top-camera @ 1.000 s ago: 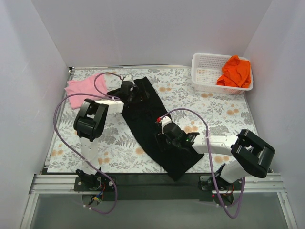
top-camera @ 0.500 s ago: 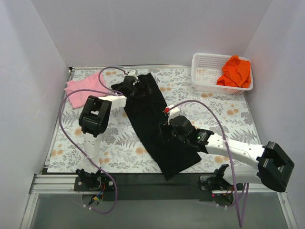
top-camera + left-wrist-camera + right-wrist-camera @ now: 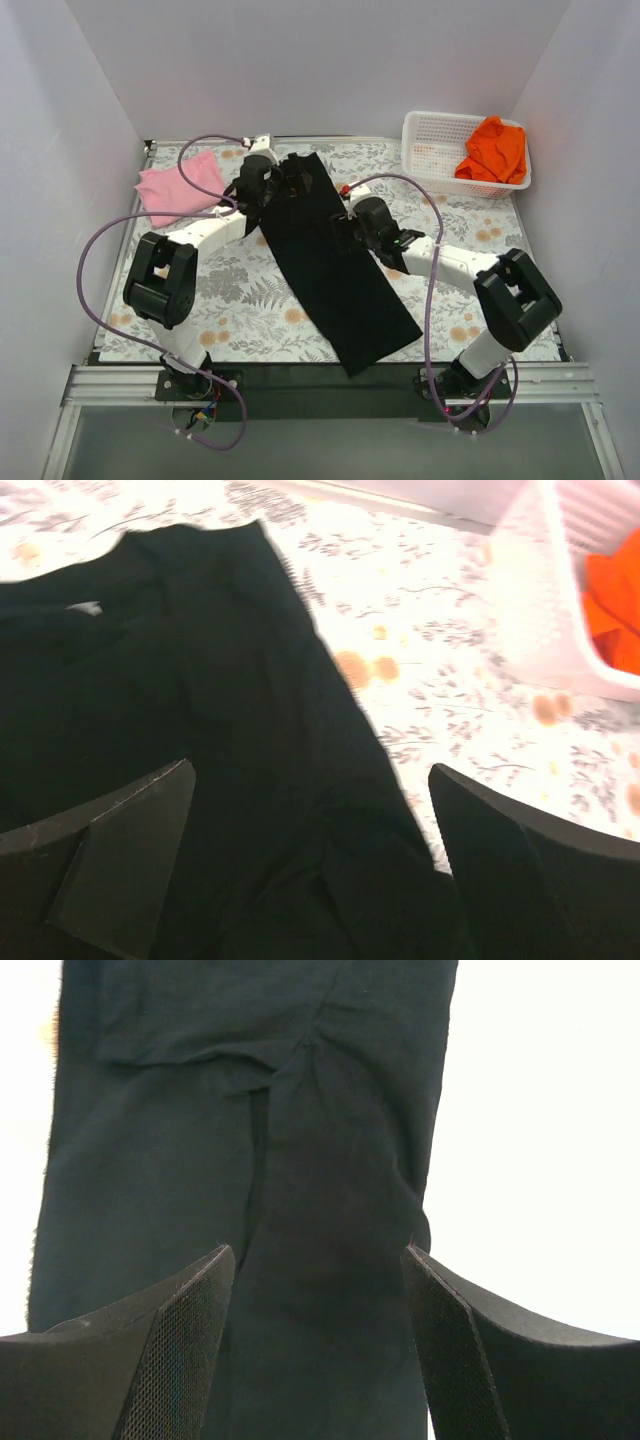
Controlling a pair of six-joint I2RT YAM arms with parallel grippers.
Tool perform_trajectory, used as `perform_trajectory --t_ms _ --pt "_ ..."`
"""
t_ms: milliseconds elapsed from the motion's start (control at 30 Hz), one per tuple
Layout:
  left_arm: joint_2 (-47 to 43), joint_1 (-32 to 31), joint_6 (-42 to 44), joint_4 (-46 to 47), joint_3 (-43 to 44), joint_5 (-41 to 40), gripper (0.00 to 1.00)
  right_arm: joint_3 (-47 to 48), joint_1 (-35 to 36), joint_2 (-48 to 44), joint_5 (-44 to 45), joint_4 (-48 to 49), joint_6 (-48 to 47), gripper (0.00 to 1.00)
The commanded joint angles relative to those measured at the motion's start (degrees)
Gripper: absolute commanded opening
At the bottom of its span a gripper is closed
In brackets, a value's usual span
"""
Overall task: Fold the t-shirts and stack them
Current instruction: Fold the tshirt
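We are seeing the black t-shirt (image 3: 335,270) lying as a long diagonal strip from upper centre to lower centre. Our right gripper (image 3: 346,228) is reaching further up-frame than a second ago, hovering half-open and empty over the strip's middle. Our left gripper (image 3: 290,185) is hanging wide open, empty, over the top end.

No readable text, labels, brands, numbers or signs, in any view
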Motion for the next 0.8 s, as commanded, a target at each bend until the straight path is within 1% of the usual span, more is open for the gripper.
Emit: perform_trajectory --t_ms 0,133,233,400,500,633,767 --pt "-0.9 0.2 -0.2 -5.3 -3.8 -6.9 0.98 3.4 -1.1 4.9 -3.6 4.4 -2.3 0.61" --pt "2.4 0.2 -1.7 -8.3 -3.7 -8.9 0.98 3.3 -2.3 8.6 -6.0 6.1 -2.0 0.61" --pt "4.1 0.3 -2.4 -7.8 -4.7 -9.6 0.98 2.9 -2.4 10.6 -6.7 7.5 -2.4 0.61" --pt "7.9 0.4 -2.7 -8.6 -4.0 -10.0 0.98 2.6 -2.8 13.7 -6.7 7.6 -2.3 0.60" --pt "10.9 0.4 -2.6 -8.9 -2.6 -9.6 0.98 1.1 -2.9 14.3 -5.6 7.1 -0.1 0.60" --pt "15.5 1.0 -2.5 -9.5 0.7 -8.3 0.98 -0.4 -3.4 15.7 -6.8 5.1 1.9 0.60" --pt "18.8 1.1 -2.1 -9.9 6.0 -6.7 0.98 -2.0 -3.4 16.7 -8.8 3.6 3.4 0.59"
